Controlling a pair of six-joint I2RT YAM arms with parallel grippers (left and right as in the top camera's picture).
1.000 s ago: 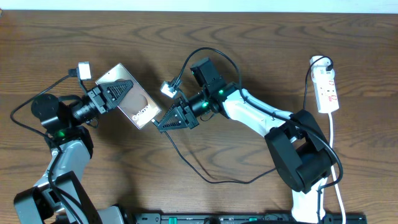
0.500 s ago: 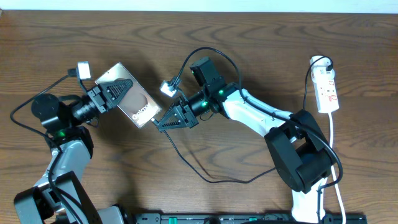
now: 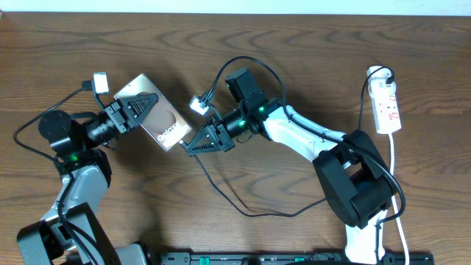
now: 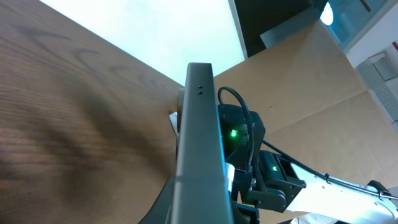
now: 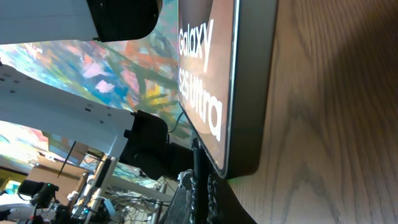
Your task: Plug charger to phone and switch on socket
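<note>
The left gripper is clamped on the phone, holding it tilted up off the table; right gripper is pinched shut on the charger tip, right at the phone's lower edge; socket sits well apart at the far right, with open wood along the top.

The phone is brownish-grey with white lettering, the cable black, the power strip white with red marks, the table brown wood-grain.

You're looking at a dark brown wooden table with wavy grain. A black rail runs along its bottom edge in the overhead view, a white strip along the top.
</note>
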